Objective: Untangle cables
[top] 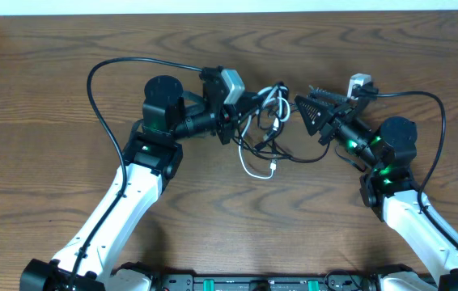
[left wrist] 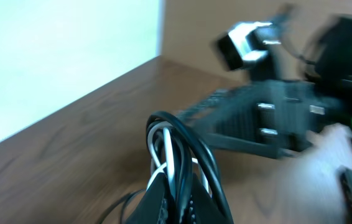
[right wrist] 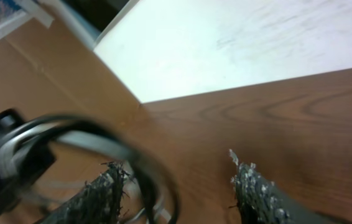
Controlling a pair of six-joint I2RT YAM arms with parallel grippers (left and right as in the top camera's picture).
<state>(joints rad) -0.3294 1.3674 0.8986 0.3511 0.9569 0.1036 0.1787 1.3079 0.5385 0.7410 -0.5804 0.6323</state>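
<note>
Untangling under way on the counter [top: 51, 81]: cables [top: 265, 121] clamped tight in left end effector [top: 235, 123]. At three o'clock of the knot, right end effector [top: 303, 110] spread apart, empty. Next, likely: close on one of them, draw outward.

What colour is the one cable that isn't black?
White; that cable shows best in the overhead view.

Knot of cables [top: 263, 133] close between left hand [top: 248, 111] and right hand [top: 303, 95]; open table [top: 43, 97] all around.

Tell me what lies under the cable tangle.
Bare wooden table shows through the loops of the cables. Where the left claw clamps them, the strands and the table beneath are covered.
</note>
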